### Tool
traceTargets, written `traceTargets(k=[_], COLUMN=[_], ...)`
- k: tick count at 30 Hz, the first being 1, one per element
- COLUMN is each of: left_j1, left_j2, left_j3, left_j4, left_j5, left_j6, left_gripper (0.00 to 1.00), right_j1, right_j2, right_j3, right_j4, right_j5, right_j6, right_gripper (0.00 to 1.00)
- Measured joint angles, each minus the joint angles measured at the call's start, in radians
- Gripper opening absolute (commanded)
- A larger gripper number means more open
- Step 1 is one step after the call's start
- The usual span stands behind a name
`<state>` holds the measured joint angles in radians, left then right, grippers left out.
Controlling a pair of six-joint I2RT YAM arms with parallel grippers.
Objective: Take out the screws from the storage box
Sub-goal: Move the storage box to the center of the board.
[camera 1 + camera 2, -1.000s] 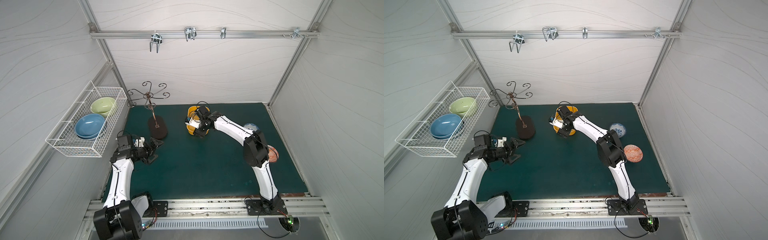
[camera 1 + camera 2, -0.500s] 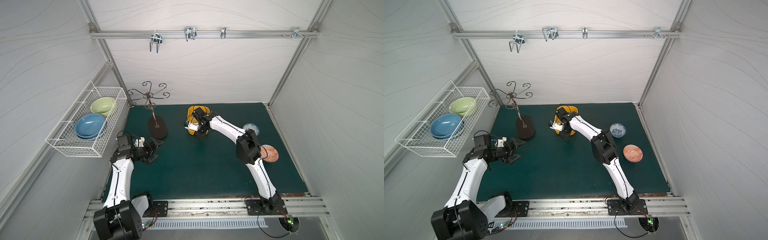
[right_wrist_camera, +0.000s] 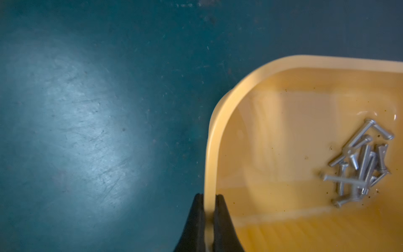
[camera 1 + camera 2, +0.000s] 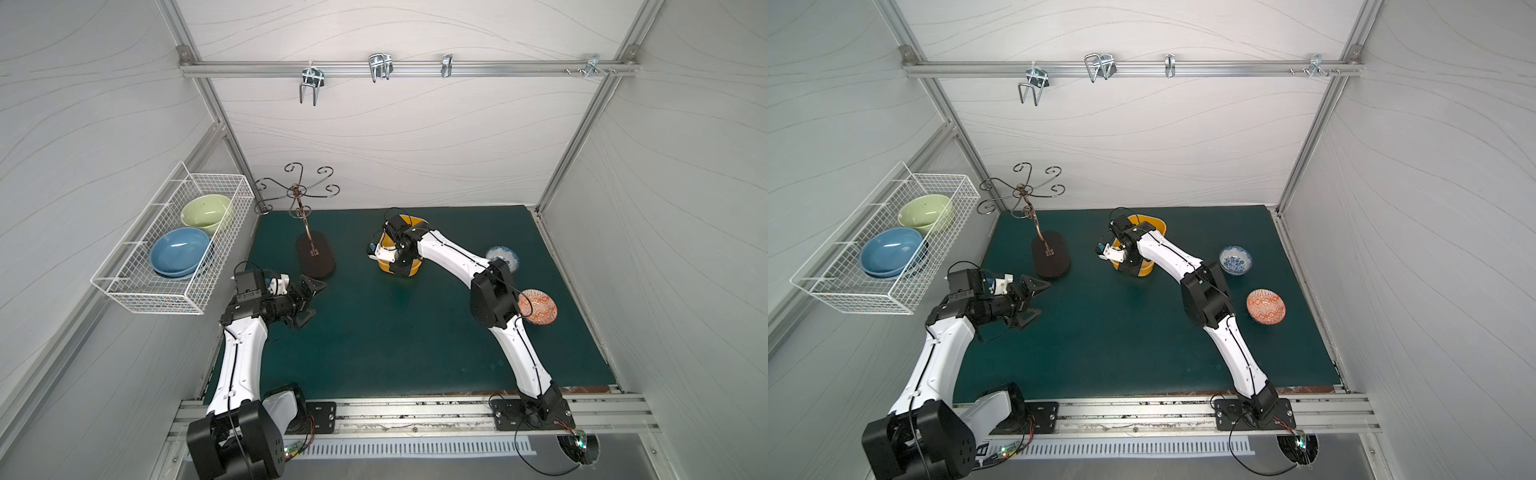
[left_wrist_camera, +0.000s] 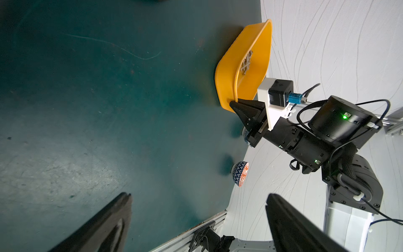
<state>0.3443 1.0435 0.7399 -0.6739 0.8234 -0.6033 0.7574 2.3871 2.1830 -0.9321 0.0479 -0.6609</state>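
Observation:
The storage box [image 4: 410, 220] is a yellow-orange tray at the back middle of the green mat, seen in both top views [image 4: 1150, 222]. My right gripper [image 3: 209, 196] is shut on the box's near wall [image 3: 209, 152], one finger outside and one inside. The left wrist view shows the same grip [image 5: 234, 105] at the box's end [image 5: 229, 65]. Several silver screws [image 3: 359, 165] lie heaped on the box floor, also visible in the left wrist view [image 5: 246, 64]. My left gripper [image 4: 309, 301] hovers open and empty over the mat's left side, far from the box.
A dark hook stand [image 4: 314, 257] rises left of the box. A blue-and-white bowl [image 4: 1235, 259] and an orange patterned bowl [image 4: 1265, 306] sit on the mat's right side. A white wire basket [image 4: 174, 245] with two bowls hangs on the left wall.
My right gripper's jaws have closed onto the storage box wall, and that arm's elbow shifted slightly. The left arm has not moved.

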Motion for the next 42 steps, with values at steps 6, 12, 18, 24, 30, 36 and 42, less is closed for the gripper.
traceTargets(k=[6, 12, 18, 24, 30, 36, 42], left_j1=[0.000, 0.008, 0.015, 0.018, 0.023, 0.023, 0.023], left_j2=[0.009, 0.014, 0.014, 0.014, 0.014, 0.014, 0.014], left_j3=[0.000, 0.000, 0.000, 0.000, 0.000, 0.000, 0.000], left_j4=[0.000, 0.000, 0.000, 0.000, 0.000, 0.001, 0.001], left_j5=[0.000, 0.000, 0.000, 0.000, 0.002, 0.002, 0.004], left_j6=[0.000, 0.000, 0.000, 0.000, 0.000, 0.000, 0.000], left_gripper=[0.99, 0.99, 0.99, 0.99, 0.99, 0.99, 0.99], right_j1=[0.006, 0.054, 0.143, 0.255, 0.407, 0.441, 0.499], right_j2=[-0.038, -0.137, -0.248, -0.460, -0.677, -0.715, -0.727], right_j3=[-0.061, -0.213, -0.342, -0.512, -0.798, -0.932, -0.999], right_j4=[-0.001, -0.008, -0.064, -0.074, -0.004, 0.096, 0.159], right_j5=[-0.013, -0.042, -0.083, -0.135, -0.129, -0.126, -0.079], right_j6=[-0.013, -0.010, 0.035, 0.116, 0.188, 0.230, 0.272], right_gripper=[0.00, 0.00, 0.00, 0.00, 0.00, 0.00, 0.00])
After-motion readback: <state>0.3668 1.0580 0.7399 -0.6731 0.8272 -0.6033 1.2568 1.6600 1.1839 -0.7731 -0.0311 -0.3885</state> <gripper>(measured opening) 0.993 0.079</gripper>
